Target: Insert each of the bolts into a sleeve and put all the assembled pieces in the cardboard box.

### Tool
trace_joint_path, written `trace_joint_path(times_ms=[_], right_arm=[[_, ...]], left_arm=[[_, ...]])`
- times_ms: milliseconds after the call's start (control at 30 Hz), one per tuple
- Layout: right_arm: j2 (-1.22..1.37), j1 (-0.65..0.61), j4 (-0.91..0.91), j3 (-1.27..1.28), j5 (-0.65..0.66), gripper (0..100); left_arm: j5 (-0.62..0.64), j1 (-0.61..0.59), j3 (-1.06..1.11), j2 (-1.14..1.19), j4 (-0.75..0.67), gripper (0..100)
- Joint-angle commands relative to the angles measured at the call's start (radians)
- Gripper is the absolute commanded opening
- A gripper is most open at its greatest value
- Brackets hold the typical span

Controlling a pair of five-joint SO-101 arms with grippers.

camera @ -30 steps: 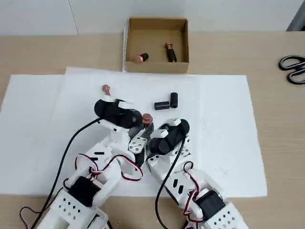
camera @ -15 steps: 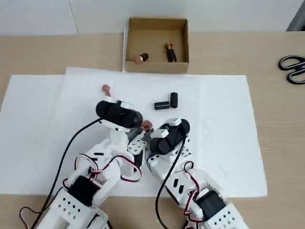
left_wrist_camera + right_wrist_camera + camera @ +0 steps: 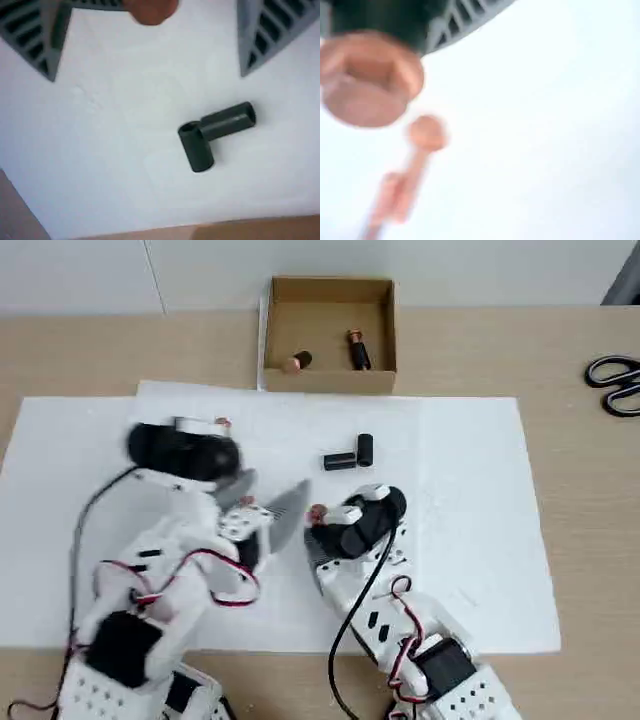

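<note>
My right gripper (image 3: pixel 320 530) is shut on a black sleeve with a copper bolt in it; the bolt head (image 3: pixel 318 511) sticks out toward the left arm and looms close in the right wrist view (image 3: pixel 370 80). My left gripper (image 3: pixel 268 498) stands open just left of that head, holding nothing, its fingers (image 3: pixel 42 40) spread wide. Two empty black sleeves (image 3: pixel 340 460) (image 3: pixel 365 448) lie touching on the white paper, also seen from the left wrist (image 3: pixel 200 145). A loose bolt (image 3: pixel 222 424) lies farther left on the paper (image 3: pixel 420 145). The cardboard box (image 3: pixel 330 381) holds two assembled pieces (image 3: pixel 296 362) (image 3: pixel 357 350).
White paper (image 3: pixel 470 520) covers the middle of the wooden table. Scissors (image 3: pixel 615 380) lie at the far right edge. The left arm's black motor body (image 3: pixel 180 452) hangs over the paper close to the loose bolt.
My left gripper has opened, let go of the bolt and swung away to the left. The right gripper keeps the sleeve with the bolt in it and has barely moved.
</note>
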Motion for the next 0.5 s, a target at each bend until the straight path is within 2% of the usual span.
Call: trace_joint_path(times_ms=[0, 167, 233, 367, 467], right_arm=[[-0.01, 0.104, -0.015, -0.009, -0.005, 0.4], [-0.007, 0.332, 0.077, -0.057, -0.003, 0.4], [0.015, 0.437, 0.143, -0.109, 0.0, 0.4], [0.131, 0.562, 0.188, -0.258, 0.087, 0.4], [0.277, 0.573, 0.186, -0.43, 0.112, 0.4]], left_arm=[[-0.003, -0.149, -0.085, -0.009, 0.044, 22], [-0.009, -0.393, -0.136, -0.009, 0.129, 22], [-0.058, -0.457, -0.14, -0.009, 0.169, 22], [-0.226, -0.48, -0.101, -0.008, 0.221, 22], [-0.242, -0.48, -0.071, -0.008, 0.221, 22]])
